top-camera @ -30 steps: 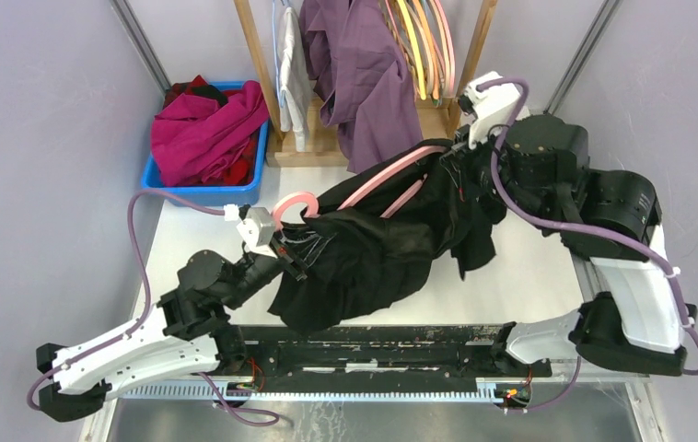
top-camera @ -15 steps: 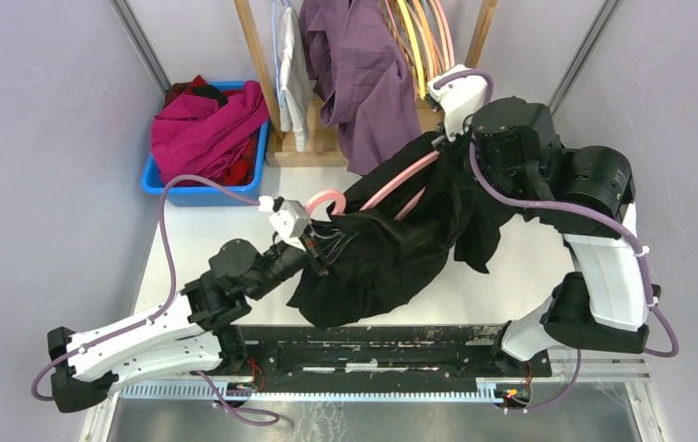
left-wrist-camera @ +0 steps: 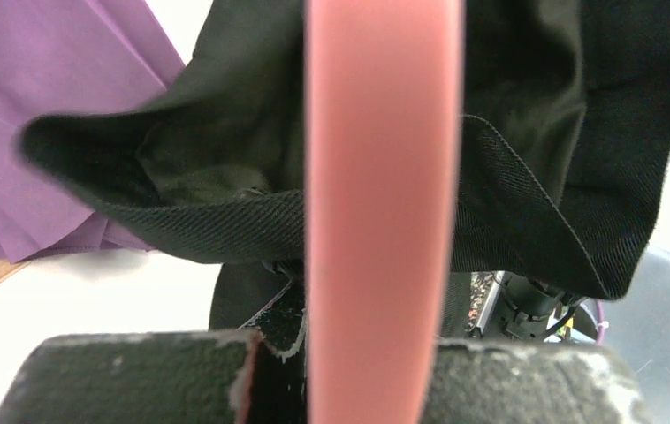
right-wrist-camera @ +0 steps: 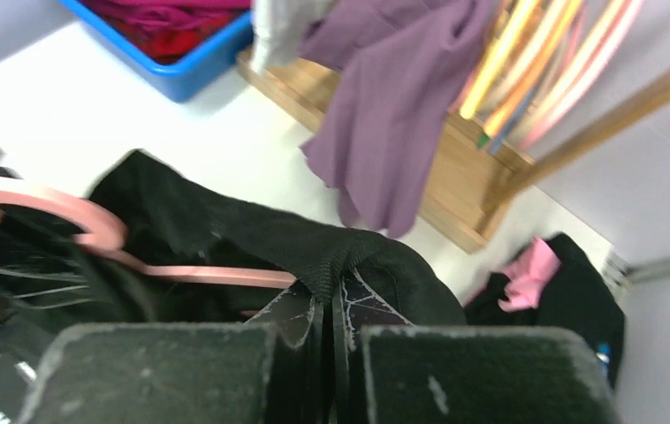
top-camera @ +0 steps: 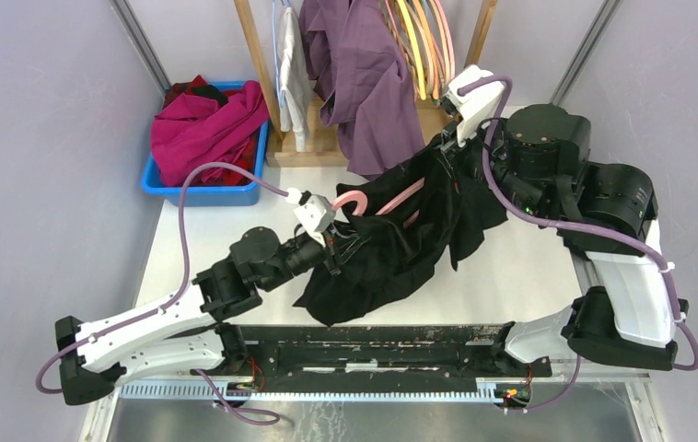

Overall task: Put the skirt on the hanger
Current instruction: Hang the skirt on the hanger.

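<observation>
Above white table: left pincer clamps hanger, right pincer pinches skirt.

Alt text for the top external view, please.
A black skirt and pink hanger are held over a white table: the left gripper holds the hanger near its hook, the right gripper pinches the skirt's far edge. A blue bin of red clothes sits far left.

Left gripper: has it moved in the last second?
Yes. The left gripper, holding the pink hanger, has shifted rightward, away from the blue bin.
</observation>
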